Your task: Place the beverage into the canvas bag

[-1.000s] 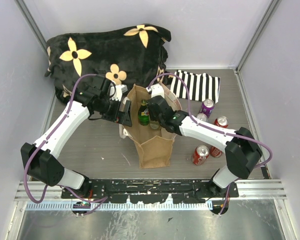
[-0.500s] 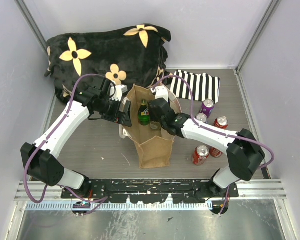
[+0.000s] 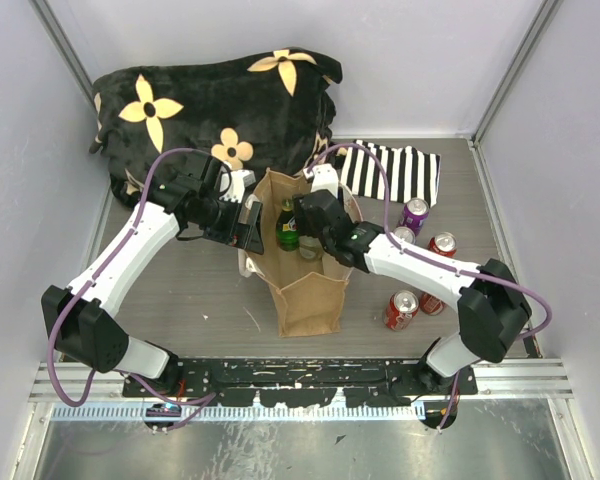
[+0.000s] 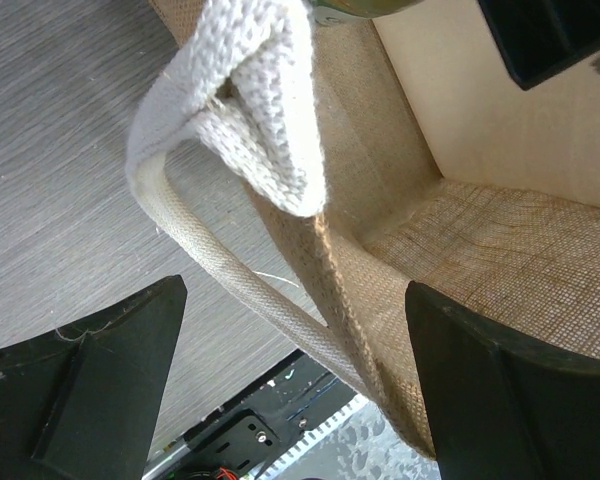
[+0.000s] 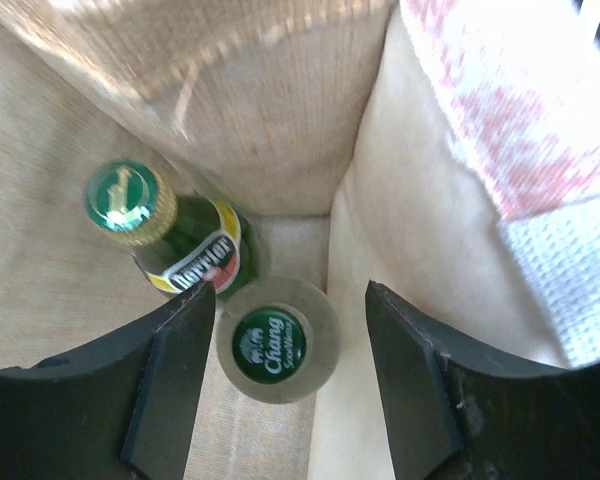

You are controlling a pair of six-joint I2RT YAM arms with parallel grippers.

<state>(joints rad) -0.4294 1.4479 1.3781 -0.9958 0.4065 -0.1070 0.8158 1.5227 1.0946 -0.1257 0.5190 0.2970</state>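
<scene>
The tan canvas bag [image 3: 308, 295] stands upright mid-table with its mouth open. Inside it a green Perrier bottle [image 5: 170, 235] stands beside a clear bottle with a green Chang cap [image 5: 277, 342]. My right gripper [image 3: 318, 222] hangs over the bag's mouth. Its jaws are open, and the Chang bottle stands free below between them [image 5: 290, 292]. My left gripper [image 3: 248, 226] is open at the bag's left rim. The rim and the white strap handle [image 4: 250, 110] lie between its wide-spread fingers [image 4: 295, 290].
Several soda cans stand right of the bag: a purple one [image 3: 414, 214] and red ones [image 3: 441, 244] [image 3: 401, 308]. A black-and-white striped cloth [image 3: 395, 172] lies behind them. A black flowered blanket [image 3: 215, 105] fills the back left.
My right gripper has risen a little and drawn back over the bag's mouth. The bottles stay in the bag. The left arm has not moved.
</scene>
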